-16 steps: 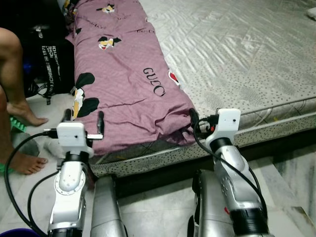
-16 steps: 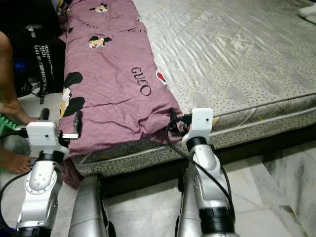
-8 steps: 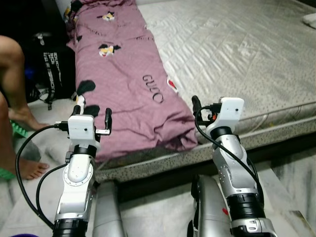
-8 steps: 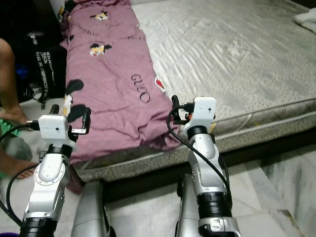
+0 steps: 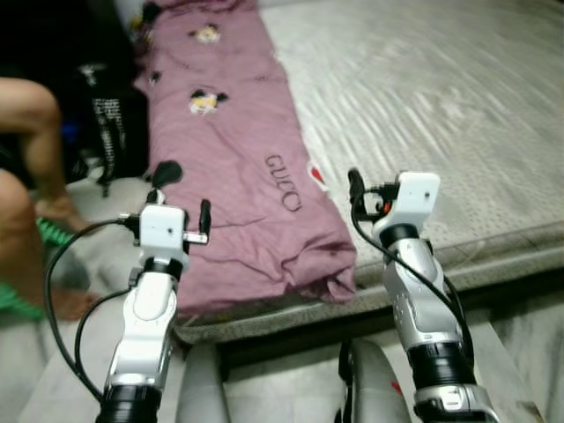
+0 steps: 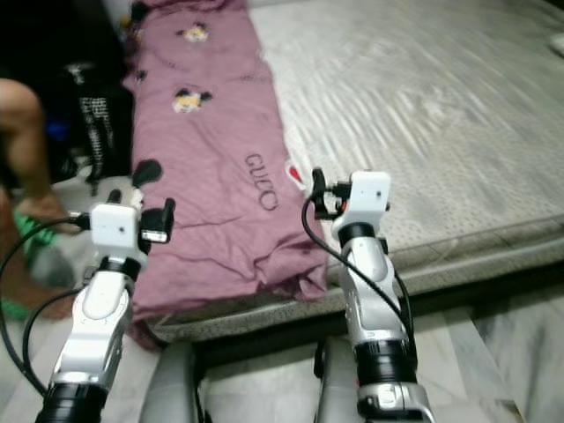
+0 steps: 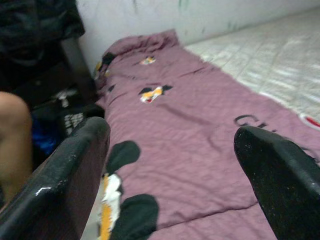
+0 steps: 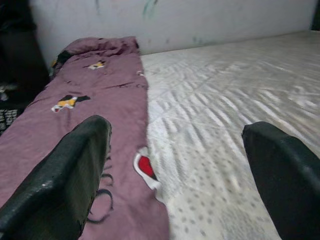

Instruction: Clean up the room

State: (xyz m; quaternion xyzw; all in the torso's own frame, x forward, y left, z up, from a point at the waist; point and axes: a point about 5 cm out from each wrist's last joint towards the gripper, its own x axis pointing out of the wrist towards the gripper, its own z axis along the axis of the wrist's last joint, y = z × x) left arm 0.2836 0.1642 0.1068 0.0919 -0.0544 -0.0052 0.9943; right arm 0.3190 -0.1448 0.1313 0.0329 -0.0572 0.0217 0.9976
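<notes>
Nearest the camera, both silver arms rise from below toward the foot of the bed. The left gripper (image 5: 181, 214) is held above the near left corner of the folded mauve blanket (image 5: 251, 176), its two black fingers (image 7: 65, 170) spread wide with nothing between them; the blanket's near end lies just under and ahead of it. The right gripper (image 8: 175, 165) is raised at the blanket's near right edge, where the purple cloth meets the bare mattress (image 5: 458, 115); its fingers (image 8: 60, 175) also stand wide apart and hold nothing, and no contact with the cloth can be seen.

The blanket lies as a long strip along the robot's left side of the mattress, running from the near edge to the far wall (image 8: 175, 20). Its near end is bunched into a small rumple at the mattress's near edge, between the two arms. It carries black lettering (image 5: 284, 169) near the middle, a small red patch (image 8: 145, 166) at its right edge, and cartoon prints (image 5: 205, 100) farther up.

To the left, beside the bed, a person's bare legs (image 5: 26, 176) stand on the floor, with a black bag (image 5: 110, 132) against the bed's side beyond them.
</notes>
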